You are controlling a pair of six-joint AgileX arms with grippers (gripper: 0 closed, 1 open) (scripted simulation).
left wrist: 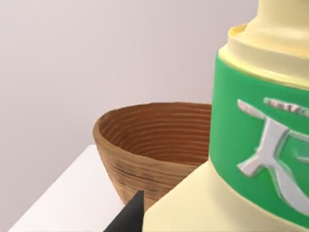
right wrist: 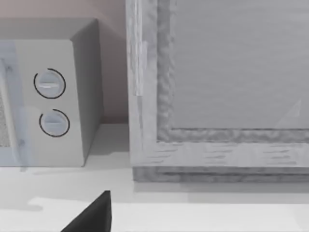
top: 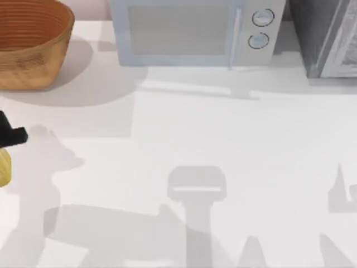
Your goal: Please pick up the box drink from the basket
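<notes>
Nearest the left wrist cam, the box drink is looming large w/ cream body and green band, gripped by the left gripper, one black fingertip showing beside it. In the top view it's hanging at the table's left edge, in front of the basket, carton well outside it. Microwave is sitting behind. Right gripper finger: spread can't tell.
</notes>
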